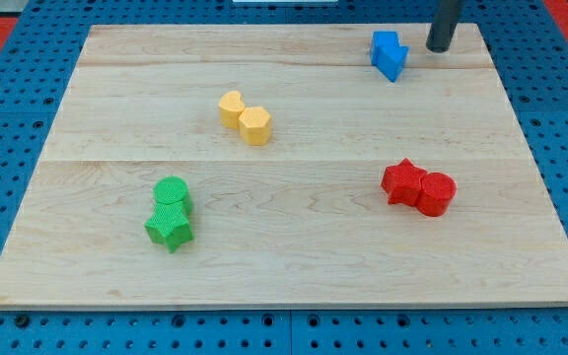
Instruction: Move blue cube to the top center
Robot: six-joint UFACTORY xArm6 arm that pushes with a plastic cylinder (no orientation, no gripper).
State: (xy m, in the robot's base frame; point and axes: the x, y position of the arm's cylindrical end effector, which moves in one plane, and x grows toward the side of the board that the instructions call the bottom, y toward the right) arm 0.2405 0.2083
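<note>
One blue cube (390, 53) sits left of my tip (440, 46).

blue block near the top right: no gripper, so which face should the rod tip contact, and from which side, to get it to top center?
Contact the view's-right face of the blue block, pushing toward the view's left. Top center lies to its left along the wooden board's top edge, and my tip already sits just right of it, apart. The block touches a blue triangular one, so aim mid-face to limit spin.

The rod is standing upright at the view's top right. My tip (440, 47) is low, pointing straight down.
</note>
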